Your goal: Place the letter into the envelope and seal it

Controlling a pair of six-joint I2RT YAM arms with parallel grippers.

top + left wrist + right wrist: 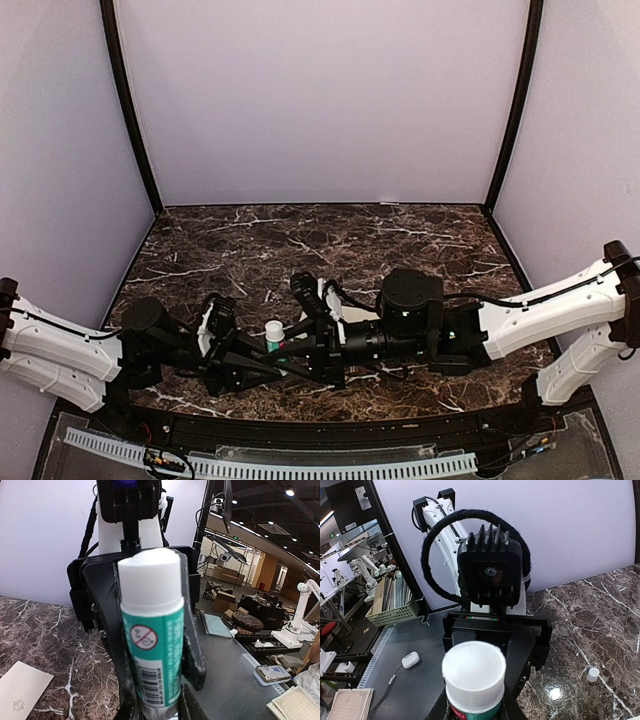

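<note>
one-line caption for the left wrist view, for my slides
White-capped teal glue stick gripped in the left claw, right arm close behind, marble table below.

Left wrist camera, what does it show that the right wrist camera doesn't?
Only the left wrist view shows the barcode on the glue stick, and a corner of tan paper lying on the marble table. Only the right wrist view shows a small white cap standing on the table. Both share the glue stick's white top close to the lens and the marble tabletop.

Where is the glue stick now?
Top view: the glue stick is left of centre, by the near edge of the table, held between the left claw and right claw.
</note>
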